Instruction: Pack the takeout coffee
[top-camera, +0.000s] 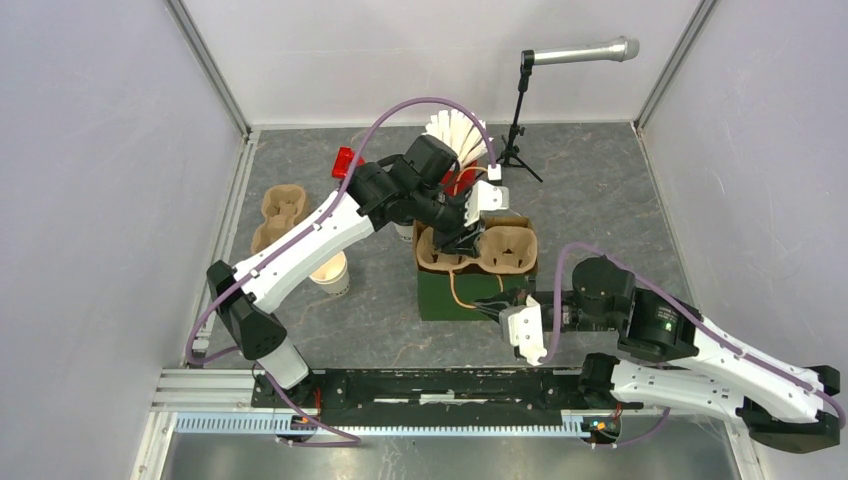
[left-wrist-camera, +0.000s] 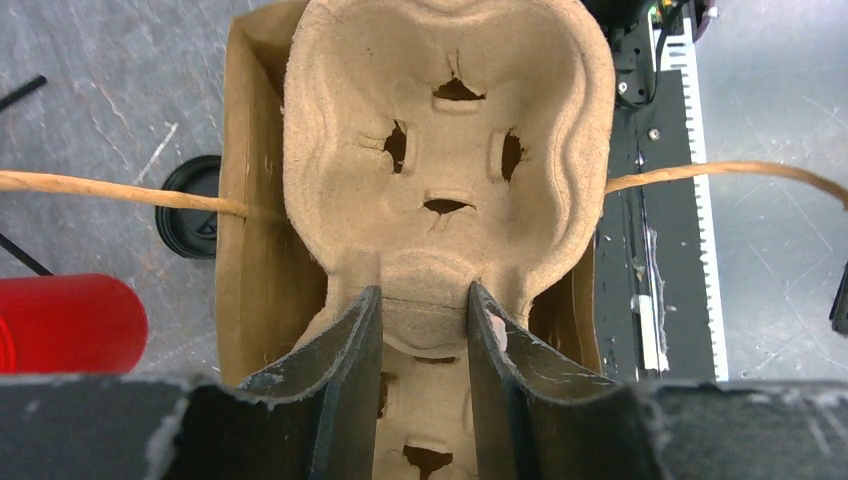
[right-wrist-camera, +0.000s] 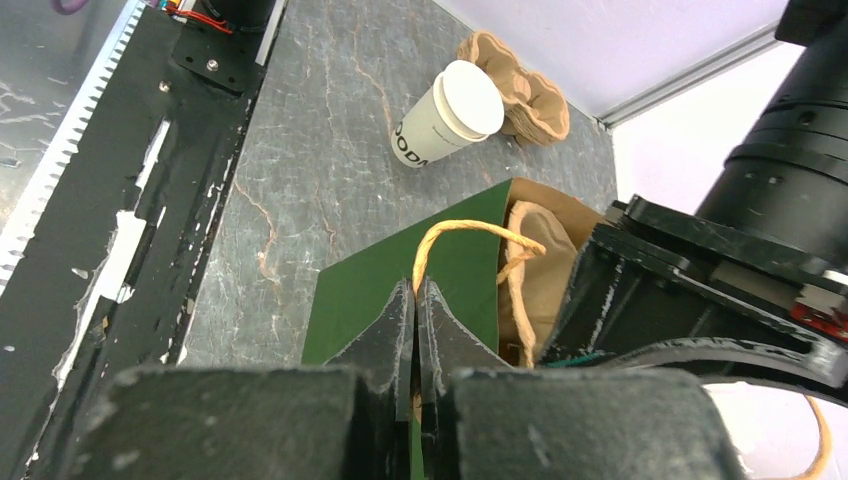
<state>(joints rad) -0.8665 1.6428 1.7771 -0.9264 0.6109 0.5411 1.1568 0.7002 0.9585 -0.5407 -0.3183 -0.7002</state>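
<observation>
Left jaws clamp the carrier (left-wrist-camera: 430, 150) inside the bag (left-wrist-camera: 250, 250); right jaws pinch its handle (right-wrist-camera: 468, 227). A cup (right-wrist-camera: 445, 125) stands well apart from both.

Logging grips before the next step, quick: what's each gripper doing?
Left gripper: closed on the pulp carrier, at its middle ridge.
Right gripper: shut on the twine bag handle.

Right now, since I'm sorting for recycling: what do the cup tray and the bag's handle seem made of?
The cup tray looks like molded paper pulp: matte tan, fuzzy surface, ragged torn slits. The bag handle seems twisted paper cord, dull tan and holding a stiff arch, though it could be another fiber.
</observation>
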